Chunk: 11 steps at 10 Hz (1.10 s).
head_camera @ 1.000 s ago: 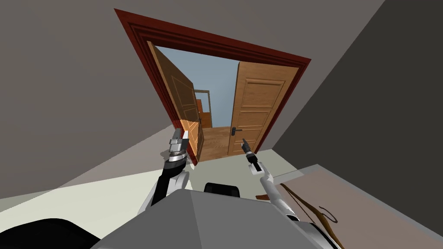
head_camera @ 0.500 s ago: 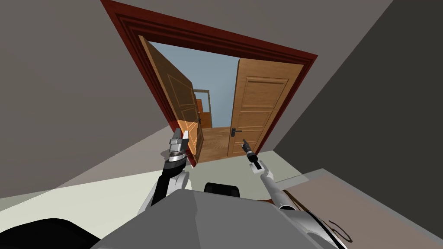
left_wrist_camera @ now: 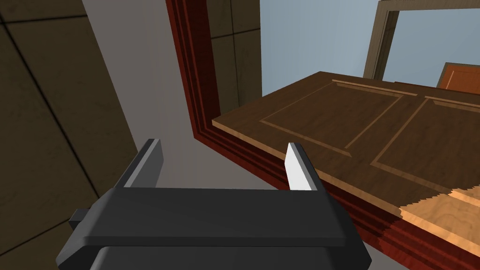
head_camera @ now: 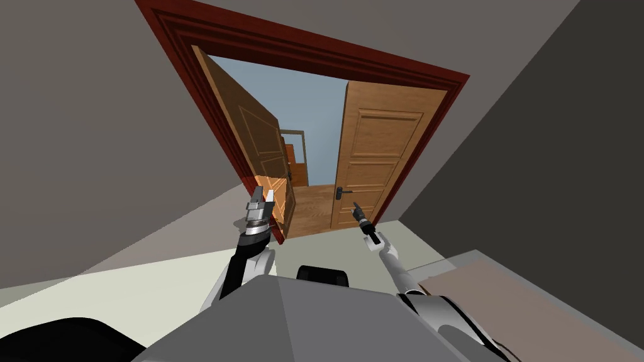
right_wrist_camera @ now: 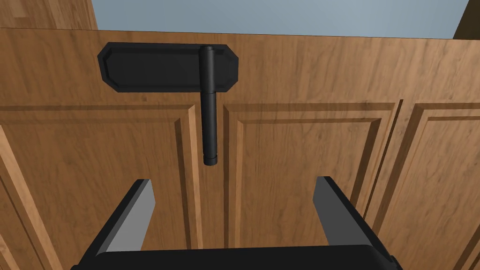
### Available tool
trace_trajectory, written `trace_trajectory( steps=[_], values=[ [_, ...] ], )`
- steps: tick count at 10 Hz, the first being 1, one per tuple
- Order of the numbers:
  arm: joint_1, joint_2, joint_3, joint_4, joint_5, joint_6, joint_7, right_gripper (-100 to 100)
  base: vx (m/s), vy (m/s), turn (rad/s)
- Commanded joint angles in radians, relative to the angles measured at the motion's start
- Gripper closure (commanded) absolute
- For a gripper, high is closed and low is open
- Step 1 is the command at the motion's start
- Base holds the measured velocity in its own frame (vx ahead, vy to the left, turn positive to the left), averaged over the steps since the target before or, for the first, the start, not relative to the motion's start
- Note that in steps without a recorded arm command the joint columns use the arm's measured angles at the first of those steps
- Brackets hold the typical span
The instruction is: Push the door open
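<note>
A wooden double door stands in a dark red frame [head_camera: 302,53]. Its left leaf [head_camera: 255,135] is swung away from me into the far room. The right leaf [head_camera: 377,148] stands slightly ajar and carries a black lever handle [head_camera: 339,193]. My right gripper [head_camera: 355,207] is open just short of that leaf, its fingers either side of the handle [right_wrist_camera: 209,117] and a little below its tip. My left gripper [head_camera: 260,196] is open at the frame's left post [left_wrist_camera: 197,93], beside the swung leaf [left_wrist_camera: 356,117], with nothing between its fingers.
Grey walls close in on both sides of the doorway. Through the gap between the leaves lie a wooden floor [head_camera: 314,207], a pale blue wall and another doorway [head_camera: 294,154]. A brownish rug [head_camera: 503,295] lies on the pale floor to my right.
I have moved closer to the door: the frame has grown and spread toward the upper left. The rug and a dark curved thing on it have slid off to the lower right. Both grippers hold their pose.
</note>
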Motion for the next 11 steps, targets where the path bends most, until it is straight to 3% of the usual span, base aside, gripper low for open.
trace_trajectory(
  steps=[1, 7, 11],
  values=[
    [-0.024, -0.007, -0.001, 0.044, 0.010, -0.008, -0.017, -100, 0.074, -0.030, 0.016],
    [-0.088, -0.033, -0.003, 0.157, 0.038, -0.023, -0.071, -100, 0.069, -0.028, 0.014],
    [-0.086, -0.025, -0.009, 0.151, 0.031, -0.014, -0.055, -100, 0.128, 0.000, 0.023]
  ],
)
